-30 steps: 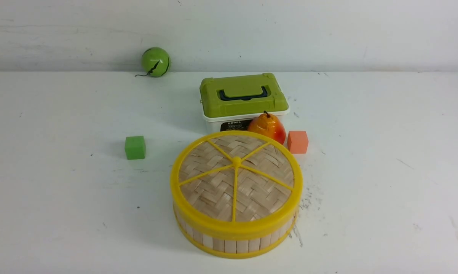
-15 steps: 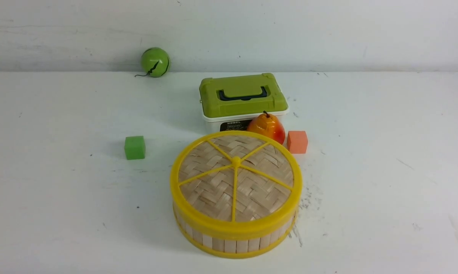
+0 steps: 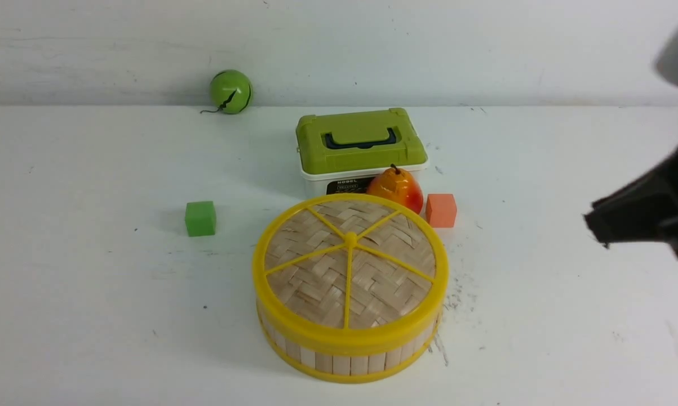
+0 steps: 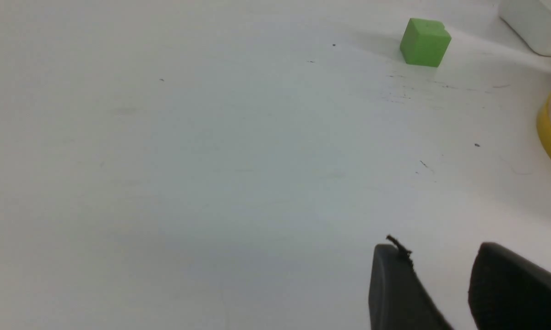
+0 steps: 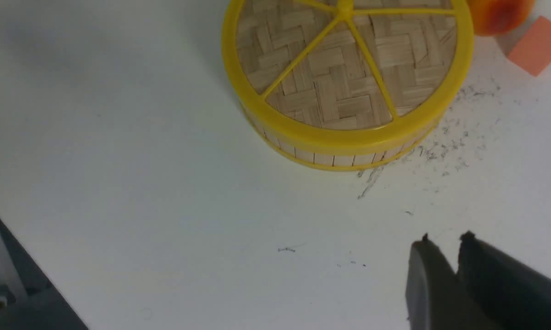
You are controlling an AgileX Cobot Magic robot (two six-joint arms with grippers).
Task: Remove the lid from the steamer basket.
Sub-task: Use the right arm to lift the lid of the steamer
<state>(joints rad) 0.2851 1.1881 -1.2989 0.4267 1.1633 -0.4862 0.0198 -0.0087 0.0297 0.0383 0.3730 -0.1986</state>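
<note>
The steamer basket (image 3: pixel 344 362) stands at the front middle of the table, its slat wall between yellow rims. The lid (image 3: pixel 316 282), woven bamboo with yellow spokes and a central knob, sits flat on top of it. My right gripper (image 3: pixel 597 225) hovers at the right edge, well away from the basket. In the right wrist view its fingertips (image 5: pixel 444 238) show only a narrow gap with nothing in it, short of the lid (image 5: pixel 339 82) and basket (image 5: pixel 344 160). My left gripper (image 4: pixel 440 250) is open over bare table, with the basket's lower rim (image 4: pixel 550 137) off to one side.
Behind the basket stand a green-and-white box (image 3: pixel 361 144), a pear (image 3: pixel 398 189) and an orange cube (image 3: pixel 441 210). A green cube (image 3: pixel 200 218) lies to the left. A green ball (image 3: pixel 230 91) rests by the back wall.
My right arm has come into the front view from the right edge. Basket, lid and the other objects have not moved.
</note>
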